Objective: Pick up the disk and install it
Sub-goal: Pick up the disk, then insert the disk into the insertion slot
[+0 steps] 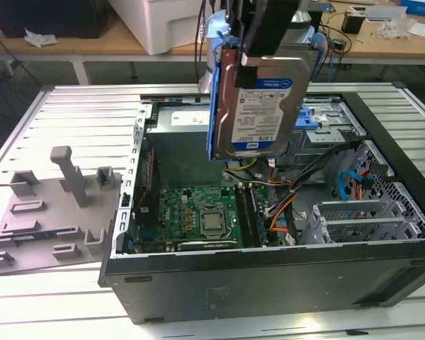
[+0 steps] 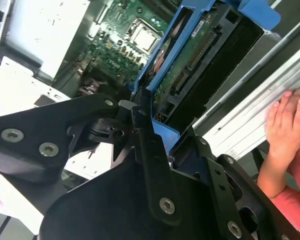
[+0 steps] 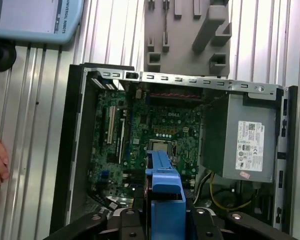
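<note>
Disk aloft over open case
Gripper pinches it upright by the top edge, likely for lowering into a bay

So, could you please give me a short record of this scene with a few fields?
Held item: the disk, a flat silver-grey hard drive with blue plastic rails, lifted on edge
Gripper: black gripper, shut on the disk
Below: open black computer case, green motherboard exposed
Installed: not yet
Nearby: a person's hand on the ribbed metal table
</note>
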